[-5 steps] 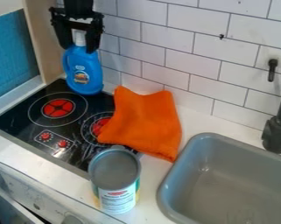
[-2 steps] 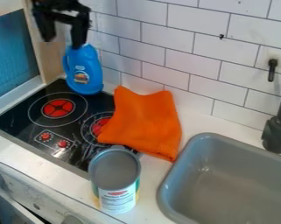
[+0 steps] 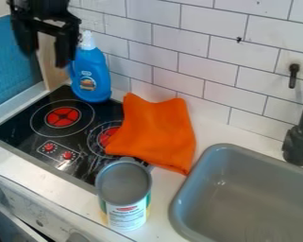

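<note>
From where I sit at the controls, the blue bottle stands upright at the back of the cooktop, close to the tiled wall. Its white cap is on, and a label faces my camera; the plastic is opaque, so I can't tell how full it is. My gripper hangs at the upper left, beside the bottle, with its jaws spread wide and nothing pinched in them. One of them overlaps the bottle's left edge in my view, and I can't tell whether they touch.

Right of the bottle I see an orange cloth, spread partly over the cooktop and partly over the white desk. In front of the cloth, by the cooktop's near right corner, a can stands upright on the desk. I look down on its round grey top inside a raised rim, and can't tell whether that is a lid or the inside.

Further right, the grey sink is set into the desk, its basin showing faint marks near the bottom. A black faucet stands at its far right, with a dark hook on the wall above.
</note>
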Available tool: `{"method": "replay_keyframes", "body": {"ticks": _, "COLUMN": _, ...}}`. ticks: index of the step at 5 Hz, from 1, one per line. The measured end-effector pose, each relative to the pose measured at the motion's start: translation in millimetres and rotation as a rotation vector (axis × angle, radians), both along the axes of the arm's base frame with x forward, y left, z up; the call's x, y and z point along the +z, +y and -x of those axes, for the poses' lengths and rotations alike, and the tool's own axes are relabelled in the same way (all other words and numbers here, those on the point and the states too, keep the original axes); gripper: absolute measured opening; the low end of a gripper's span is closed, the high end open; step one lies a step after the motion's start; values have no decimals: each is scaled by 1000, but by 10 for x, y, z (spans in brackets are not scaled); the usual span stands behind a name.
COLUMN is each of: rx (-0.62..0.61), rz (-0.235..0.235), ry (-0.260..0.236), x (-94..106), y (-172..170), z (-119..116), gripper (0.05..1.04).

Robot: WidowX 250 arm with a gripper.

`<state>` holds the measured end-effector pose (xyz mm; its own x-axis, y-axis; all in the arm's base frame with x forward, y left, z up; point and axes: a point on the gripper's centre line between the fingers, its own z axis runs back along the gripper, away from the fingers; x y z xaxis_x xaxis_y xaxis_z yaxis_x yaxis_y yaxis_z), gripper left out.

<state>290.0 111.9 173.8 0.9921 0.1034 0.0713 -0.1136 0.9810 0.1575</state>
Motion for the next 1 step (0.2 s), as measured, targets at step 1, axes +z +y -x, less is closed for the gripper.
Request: {"method": "replay_keyframes", "body": {"ticks": 1, "rx": 2, "rz": 40, "ry": 11, "x": 13, "y": 61, "z": 189, "gripper": 1005}}
